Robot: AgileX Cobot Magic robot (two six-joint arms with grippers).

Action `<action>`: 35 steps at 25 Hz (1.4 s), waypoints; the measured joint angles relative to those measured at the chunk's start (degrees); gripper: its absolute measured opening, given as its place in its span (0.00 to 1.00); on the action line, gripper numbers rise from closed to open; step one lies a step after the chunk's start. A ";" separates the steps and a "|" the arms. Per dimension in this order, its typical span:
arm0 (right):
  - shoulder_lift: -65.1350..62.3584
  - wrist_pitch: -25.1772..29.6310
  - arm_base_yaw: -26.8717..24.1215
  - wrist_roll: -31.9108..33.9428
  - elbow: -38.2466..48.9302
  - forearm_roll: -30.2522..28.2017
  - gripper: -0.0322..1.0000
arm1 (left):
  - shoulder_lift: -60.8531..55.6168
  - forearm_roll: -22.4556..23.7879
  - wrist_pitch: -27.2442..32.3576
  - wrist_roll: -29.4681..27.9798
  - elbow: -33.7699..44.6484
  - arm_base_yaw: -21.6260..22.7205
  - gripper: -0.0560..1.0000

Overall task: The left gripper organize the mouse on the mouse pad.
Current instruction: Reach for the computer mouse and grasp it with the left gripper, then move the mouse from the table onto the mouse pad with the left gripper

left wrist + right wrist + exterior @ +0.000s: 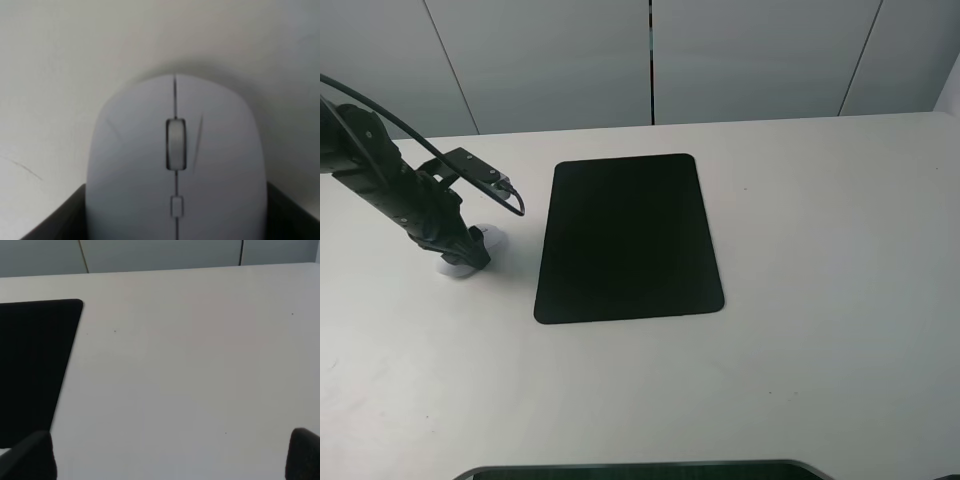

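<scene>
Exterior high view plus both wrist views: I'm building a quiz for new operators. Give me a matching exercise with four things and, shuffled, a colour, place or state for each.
Things:
1. mouse
2. mouse pad
3. left gripper
4. right gripper

Descriptions:
A. open, over bare table
B. white, left of the mouse pad in the exterior view
C. black, nothing on it
D. closed around the mouse

Pairs: 1-B; 2-C; 3-D; 4-A
</scene>
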 joint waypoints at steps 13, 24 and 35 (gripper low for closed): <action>0.00 0.00 0.00 0.00 0.00 0.00 0.70 | 0.13 0.00 -0.04 0.00 0.00 0.00 0.61; 0.00 0.00 0.00 0.00 0.00 0.00 0.70 | -2.63 0.02 1.72 -14.95 -4.49 -2.14 0.61; 0.00 0.00 0.00 0.00 0.00 -0.03 0.70 | 0.20 -1.63 10.77 -40.04 -19.78 -12.91 0.61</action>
